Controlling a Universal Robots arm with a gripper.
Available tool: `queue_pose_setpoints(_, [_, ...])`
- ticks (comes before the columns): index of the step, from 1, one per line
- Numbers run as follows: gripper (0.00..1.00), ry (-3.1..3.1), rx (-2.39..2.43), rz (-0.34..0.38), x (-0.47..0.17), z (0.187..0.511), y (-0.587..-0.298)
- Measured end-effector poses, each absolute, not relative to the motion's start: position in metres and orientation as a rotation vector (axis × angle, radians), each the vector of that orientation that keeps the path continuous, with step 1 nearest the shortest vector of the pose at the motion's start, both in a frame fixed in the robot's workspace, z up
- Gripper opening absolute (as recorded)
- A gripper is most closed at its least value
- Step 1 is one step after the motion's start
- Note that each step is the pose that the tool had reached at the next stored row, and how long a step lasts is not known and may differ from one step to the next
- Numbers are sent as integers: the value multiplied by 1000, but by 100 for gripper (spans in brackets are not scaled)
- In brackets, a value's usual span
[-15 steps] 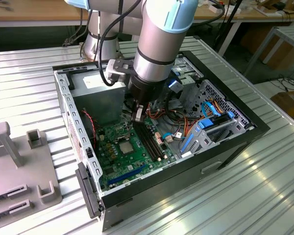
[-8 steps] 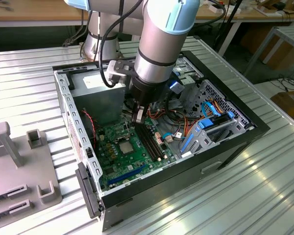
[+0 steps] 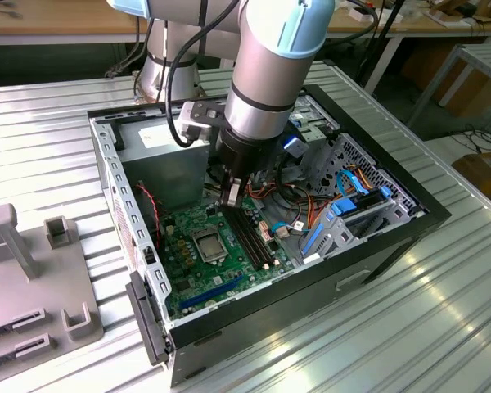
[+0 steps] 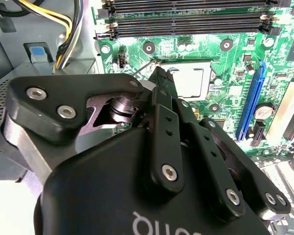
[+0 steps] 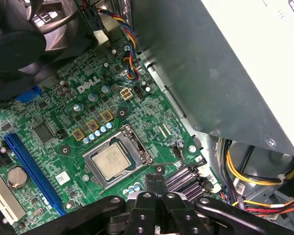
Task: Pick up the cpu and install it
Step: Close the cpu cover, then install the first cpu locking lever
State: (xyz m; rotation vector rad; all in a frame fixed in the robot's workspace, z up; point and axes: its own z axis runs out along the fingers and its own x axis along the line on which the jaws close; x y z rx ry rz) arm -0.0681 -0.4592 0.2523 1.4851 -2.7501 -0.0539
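The cpu (image 5: 110, 161) is a silvery square chip lying flat inside the metal-framed socket (image 5: 137, 147) on the green motherboard (image 5: 63, 122). In the second wrist view the cpu (image 4: 190, 81) shows partly past the gripper's body. In the exterior view it shows as a pale square (image 3: 208, 243) in the middle of the board. My gripper (image 5: 155, 182) hangs above the board just beside the socket, toward the memory slots (image 3: 254, 237). Its fingers are pressed together with nothing between them. From the exterior view, the gripper (image 3: 231, 196) is inside the open computer case.
The black open case (image 3: 409, 237) lies on a ribbed metal table. A grey power supply (image 5: 225, 68) stands close beside the gripper. Coloured cables (image 3: 344, 196) and a blue drive bracket fill the case's right in the exterior view. A grey fixture plate (image 3: 33, 286) lies at the exterior view's left.
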Motion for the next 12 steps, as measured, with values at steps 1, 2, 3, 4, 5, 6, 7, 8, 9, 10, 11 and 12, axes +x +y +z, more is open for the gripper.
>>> queue_pose_setpoints(1, [11, -2750, 1485, -54, -68, 252, -459])
queue_pose_setpoints(2, [11, -2750, 1485, -54, -68, 252, -459])
queue_pose_setpoints(3, [11, -2750, 1485, -54, -68, 252, -459])
queue_pose_setpoints(4, [11, -2750, 1485, -54, -68, 252, -460])
queue_pose_setpoints(5, [11, -2750, 1485, -54, -68, 252, -460])
queue_pose_setpoints(6, [11, -2750, 1485, -54, -68, 252, -460])
queue_pose_setpoints(7, [11, -2750, 1485, -54, -68, 252, -460])
queue_pose_setpoints(8, [11, -2750, 1485, -54, -68, 252, -460])
queue_pose_setpoints(9, [11, -2750, 1485, -54, -68, 252, -460])
queue_pose_setpoints(10, [11, -2750, 1485, -54, -68, 252, -460])
queue_pose_setpoints(11, [11, -2750, 1485, -54, -68, 252, -460])
queue_pose_setpoints(12, [11, -2750, 1485, -54, -68, 252, -460])
